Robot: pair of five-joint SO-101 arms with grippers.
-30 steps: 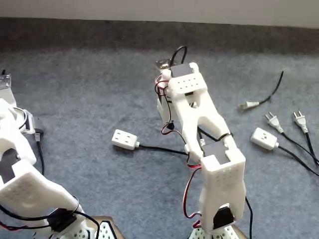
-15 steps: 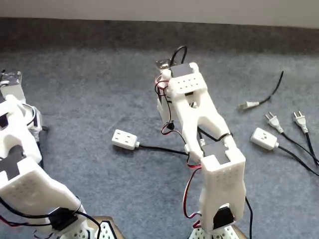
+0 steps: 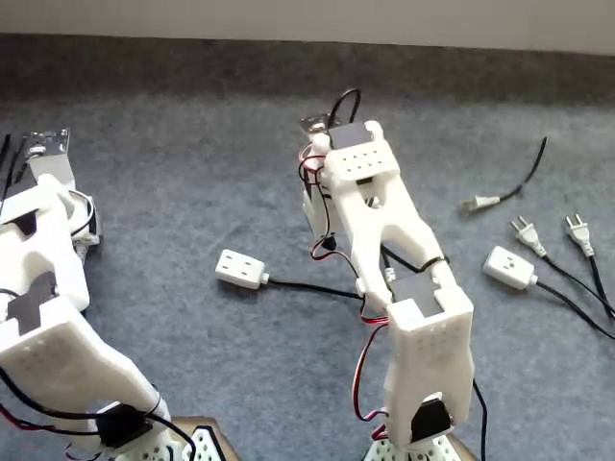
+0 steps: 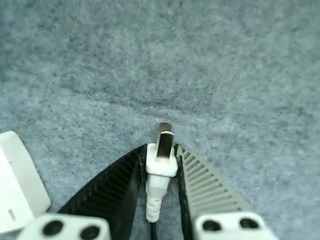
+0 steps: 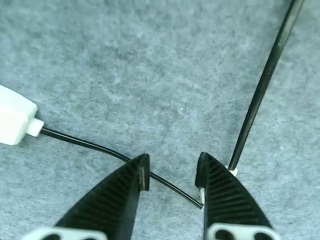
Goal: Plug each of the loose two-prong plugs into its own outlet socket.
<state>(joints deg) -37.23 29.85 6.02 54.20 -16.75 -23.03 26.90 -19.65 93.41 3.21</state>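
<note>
Over grey carpet (image 4: 225, 75), the left tool (image 4: 161, 151) clamps a white plug (image 4: 160, 169).

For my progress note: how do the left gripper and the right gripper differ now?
The left gripper is shut on a white two-prong plug; the right gripper is open and holds nothing. Prongs stick out past the left gripper's tips; a thin black cable lies across the right gripper's gap. Both face the grey carpet.
</note>
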